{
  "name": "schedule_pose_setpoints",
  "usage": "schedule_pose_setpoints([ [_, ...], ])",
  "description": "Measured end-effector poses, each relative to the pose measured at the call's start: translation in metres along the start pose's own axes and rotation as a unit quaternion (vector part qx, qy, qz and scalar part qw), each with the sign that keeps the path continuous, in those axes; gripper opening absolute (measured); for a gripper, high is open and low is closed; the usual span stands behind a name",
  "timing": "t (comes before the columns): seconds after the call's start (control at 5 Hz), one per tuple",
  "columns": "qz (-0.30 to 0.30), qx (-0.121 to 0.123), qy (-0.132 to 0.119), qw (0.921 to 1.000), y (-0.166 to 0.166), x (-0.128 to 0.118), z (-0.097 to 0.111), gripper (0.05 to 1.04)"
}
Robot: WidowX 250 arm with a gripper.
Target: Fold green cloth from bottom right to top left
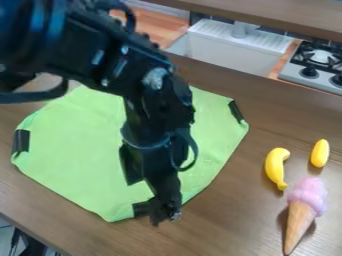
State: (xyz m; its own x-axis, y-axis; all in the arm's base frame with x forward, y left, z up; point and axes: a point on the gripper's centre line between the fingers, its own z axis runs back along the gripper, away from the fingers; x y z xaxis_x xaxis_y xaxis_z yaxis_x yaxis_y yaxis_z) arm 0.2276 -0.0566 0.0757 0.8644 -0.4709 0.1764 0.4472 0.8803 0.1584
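Note:
The green cloth (73, 150) lies spread flat on the brown table, with black patches on its left, right and lower edges. Over its middle hangs the black gripper (162, 212), its tip at the cloth's lower edge, right beside the lower black patch (141, 209). Whether it touches or holds that patch cannot be made out. The arm covers the upper middle of the cloth.
To the right on the table (220, 235) lie a yellow banana (275, 167), a small yellow oval piece (320, 153) and a toy ice cream cone (302, 215). A white sink (230, 47) and a stove (314, 65) stand behind.

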Motion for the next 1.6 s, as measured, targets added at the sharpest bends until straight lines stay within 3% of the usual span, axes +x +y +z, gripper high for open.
schedule_pose_setpoints([
  [0.6, 0.016, 0.021, -0.001, 0.9997, 0.005, 0.001, -0.028, 1.001],
  [0.8, 0.03, 0.025, 0.008, 0.9992, 0.006, 0.004, -0.04, 0.955],
  [1.2, 0.062, 0.014, 0.014, 0.9979, 0.007, 0.009, -0.045, 0.375],
  [1.4, 0.067, 0.0, 0.022, 0.9975, 0.01, 0.004, -0.039, 0.163],
  [1.6, 0.08, -0.009, 0.021, 0.9966, 0.02, 0.004, -0.03, 0.073],
])
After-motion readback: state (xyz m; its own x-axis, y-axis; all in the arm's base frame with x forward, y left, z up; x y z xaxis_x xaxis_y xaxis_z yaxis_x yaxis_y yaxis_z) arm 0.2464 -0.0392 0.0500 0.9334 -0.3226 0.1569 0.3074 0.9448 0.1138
